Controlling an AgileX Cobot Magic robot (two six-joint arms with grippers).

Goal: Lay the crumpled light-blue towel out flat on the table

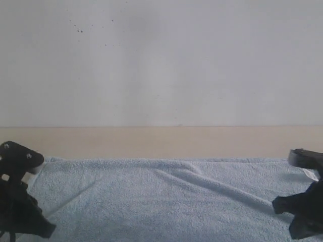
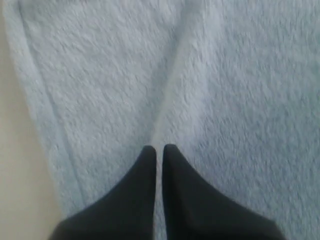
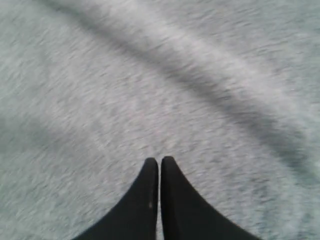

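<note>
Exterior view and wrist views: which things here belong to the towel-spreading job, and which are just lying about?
Part of the job: towel, mostly spread, with several diagonal creases; table; left end effector, shut; right end effector, shut.
Just there: wall behind the table, with a few dark specks.

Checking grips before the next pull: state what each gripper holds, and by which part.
Nothing visibly held. Left gripper and right gripper are shut over the towel, no cloth between their tips.

The towel (image 1: 166, 201) is plain pale light blue; the tabletop (image 1: 161, 142) is pale beige; the wall (image 1: 161, 60) is off-white with dark specks.
</note>
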